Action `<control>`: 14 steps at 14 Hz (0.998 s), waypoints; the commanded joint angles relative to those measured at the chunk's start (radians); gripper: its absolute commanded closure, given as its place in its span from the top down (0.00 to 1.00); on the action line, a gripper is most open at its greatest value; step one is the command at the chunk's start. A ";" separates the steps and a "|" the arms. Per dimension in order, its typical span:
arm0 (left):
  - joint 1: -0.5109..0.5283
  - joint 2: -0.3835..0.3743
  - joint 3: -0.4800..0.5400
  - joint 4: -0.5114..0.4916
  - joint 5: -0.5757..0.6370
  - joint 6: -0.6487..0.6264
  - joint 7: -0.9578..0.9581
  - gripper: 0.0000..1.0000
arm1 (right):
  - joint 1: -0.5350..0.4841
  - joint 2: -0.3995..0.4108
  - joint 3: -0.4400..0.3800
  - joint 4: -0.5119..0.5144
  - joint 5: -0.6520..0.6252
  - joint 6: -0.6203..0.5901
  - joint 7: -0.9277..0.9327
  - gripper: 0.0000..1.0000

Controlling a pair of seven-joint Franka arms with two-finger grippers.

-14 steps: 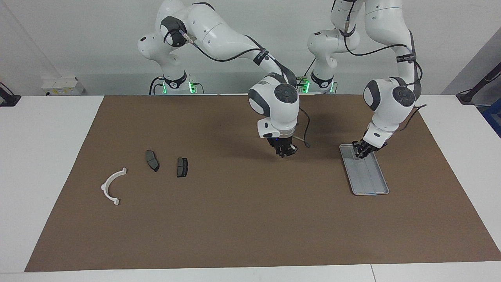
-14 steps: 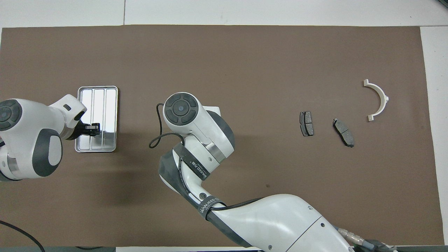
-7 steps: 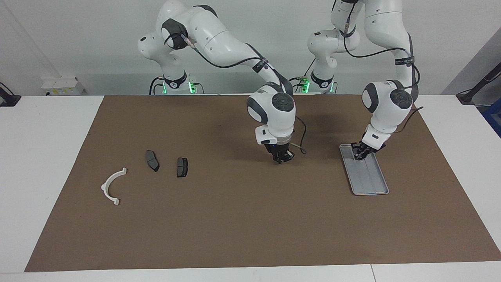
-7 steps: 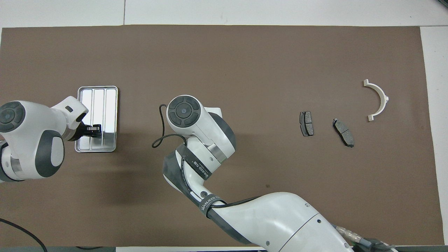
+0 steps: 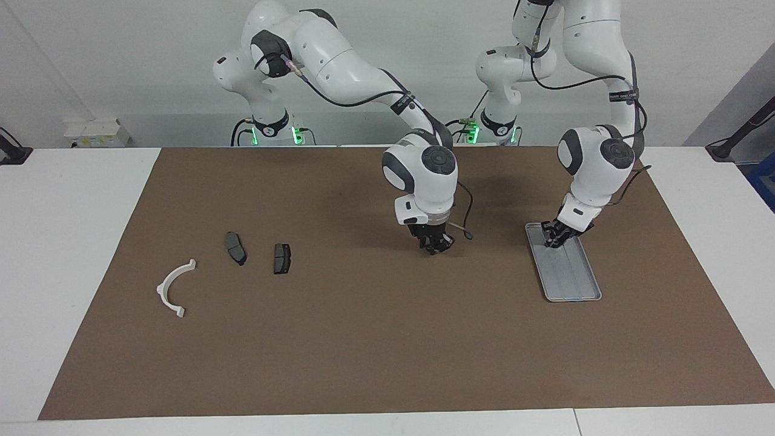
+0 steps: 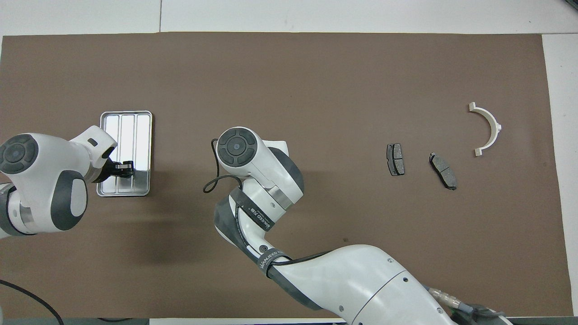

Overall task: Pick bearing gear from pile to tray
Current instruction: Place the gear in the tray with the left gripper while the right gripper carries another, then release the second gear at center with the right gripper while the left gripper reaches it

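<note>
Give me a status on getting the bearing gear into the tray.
Done: nothing that shows; the tray has no part visible in it. In hand: the left gripper is low over the tray's end nearer the robots, and the right gripper is low over bare mat; the left most likely has hold of something, the right shows no load. Left: brake pads and white bracket lie at the right arm's end.

In the facing view the right arm bends down at frame centre, its right gripper [image 5: 437,246] pointing straight down. The left arm drops steeply at centre right, wrist tilted, left gripper [image 5: 552,240] angled downward
</note>
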 commanded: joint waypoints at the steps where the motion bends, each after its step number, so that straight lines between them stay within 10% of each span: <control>1: 0.003 -0.003 -0.003 -0.017 0.008 0.027 -0.013 0.84 | -0.045 -0.036 0.001 0.071 -0.026 -0.097 -0.015 1.00; 6: -0.135 -0.001 -0.003 0.146 0.006 -0.160 -0.284 0.87 | -0.218 -0.234 0.008 0.071 -0.003 -0.243 -0.420 1.00; 14: -0.541 0.034 -0.001 0.190 0.014 -0.127 -0.956 0.65 | -0.574 -0.412 0.007 0.050 -0.003 -0.479 -1.298 1.00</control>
